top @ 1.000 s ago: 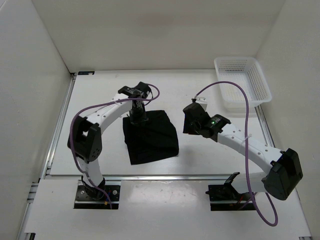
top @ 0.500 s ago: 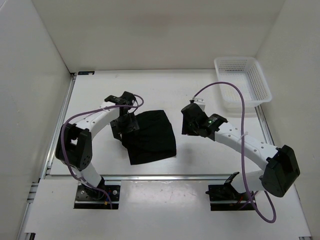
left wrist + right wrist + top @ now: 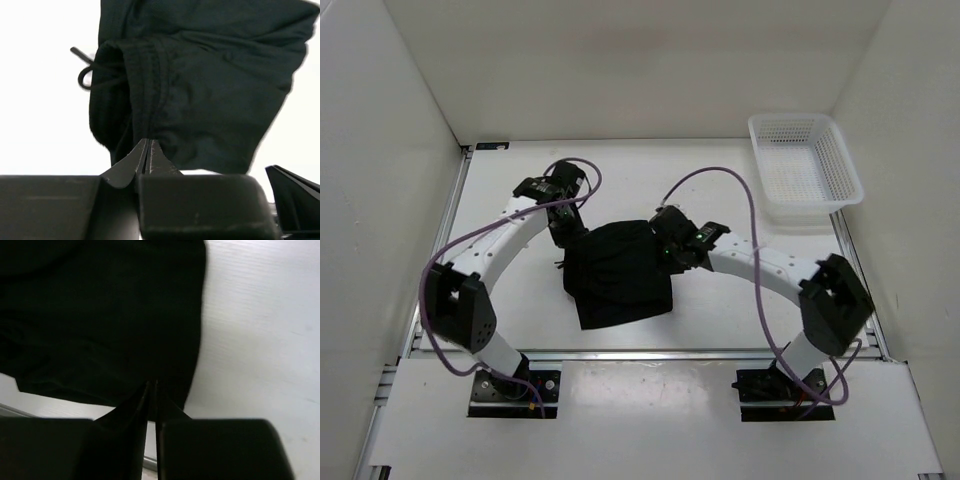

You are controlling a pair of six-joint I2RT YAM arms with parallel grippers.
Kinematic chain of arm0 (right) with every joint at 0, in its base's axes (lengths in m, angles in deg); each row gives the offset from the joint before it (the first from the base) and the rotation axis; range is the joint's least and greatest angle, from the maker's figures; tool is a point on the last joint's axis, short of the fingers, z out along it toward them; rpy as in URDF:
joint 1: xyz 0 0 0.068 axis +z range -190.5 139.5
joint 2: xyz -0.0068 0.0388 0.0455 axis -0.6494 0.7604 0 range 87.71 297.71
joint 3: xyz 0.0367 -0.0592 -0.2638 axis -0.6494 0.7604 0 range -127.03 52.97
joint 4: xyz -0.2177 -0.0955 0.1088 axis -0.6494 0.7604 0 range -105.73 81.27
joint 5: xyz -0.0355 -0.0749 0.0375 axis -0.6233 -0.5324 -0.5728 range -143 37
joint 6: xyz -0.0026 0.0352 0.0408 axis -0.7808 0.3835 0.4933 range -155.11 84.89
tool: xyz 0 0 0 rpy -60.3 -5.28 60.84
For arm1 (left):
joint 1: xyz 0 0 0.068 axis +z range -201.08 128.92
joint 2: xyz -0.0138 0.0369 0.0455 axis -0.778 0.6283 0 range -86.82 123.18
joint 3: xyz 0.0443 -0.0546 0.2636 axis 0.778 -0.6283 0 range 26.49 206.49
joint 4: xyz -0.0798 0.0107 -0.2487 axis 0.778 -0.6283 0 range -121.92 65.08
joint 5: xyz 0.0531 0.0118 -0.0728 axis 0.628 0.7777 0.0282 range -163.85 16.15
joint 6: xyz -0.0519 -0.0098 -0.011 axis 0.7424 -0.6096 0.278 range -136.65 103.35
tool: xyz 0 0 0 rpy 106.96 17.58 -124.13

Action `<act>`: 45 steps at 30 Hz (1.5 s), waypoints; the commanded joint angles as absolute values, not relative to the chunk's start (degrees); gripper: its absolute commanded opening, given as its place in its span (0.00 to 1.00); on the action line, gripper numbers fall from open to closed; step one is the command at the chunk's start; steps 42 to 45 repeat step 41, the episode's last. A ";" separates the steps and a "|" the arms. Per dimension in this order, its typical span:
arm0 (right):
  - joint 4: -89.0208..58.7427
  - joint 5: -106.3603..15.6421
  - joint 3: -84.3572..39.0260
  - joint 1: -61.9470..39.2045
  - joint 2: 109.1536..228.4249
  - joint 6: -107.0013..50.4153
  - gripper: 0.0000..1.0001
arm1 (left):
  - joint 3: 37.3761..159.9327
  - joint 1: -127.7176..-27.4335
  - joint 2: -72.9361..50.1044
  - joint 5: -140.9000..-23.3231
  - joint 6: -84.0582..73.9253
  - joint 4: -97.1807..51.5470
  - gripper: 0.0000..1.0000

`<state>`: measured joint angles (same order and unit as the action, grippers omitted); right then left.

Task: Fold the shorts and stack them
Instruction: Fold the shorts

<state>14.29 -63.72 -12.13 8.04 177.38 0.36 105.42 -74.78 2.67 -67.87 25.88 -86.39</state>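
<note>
The left gripper (image 3: 146,146) is shut and empty above the shorts (image 3: 620,278), its fingertips meeting over a fold of black cloth by the waistband. A looped drawstring (image 3: 86,75) sticks out just beside that fold. The right gripper (image 3: 152,386) is also closed, its tips together above the opposite edge of the cloth. Between the two, the shorts lie as a folded, roughly square bundle in the middle of the white table (image 3: 720,190). A white basket (image 3: 806,170) stands well apart in the far right corner.
</note>
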 commanded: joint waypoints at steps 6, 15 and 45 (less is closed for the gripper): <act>8.87 -58.00 -14.27 8.11 190.71 -0.48 0.07 | 98.39 -73.75 15.81 -68.66 22.73 -79.06 0.10; 18.00 -72.13 -21.38 8.11 179.15 -1.62 0.40 | 110.11 -73.75 10.40 -65.25 19.57 -87.82 0.17; 45.78 -114.78 -10.40 5.82 144.13 9.89 1.00 | 108.40 -69.97 -26.96 -58.65 21.67 -92.24 0.88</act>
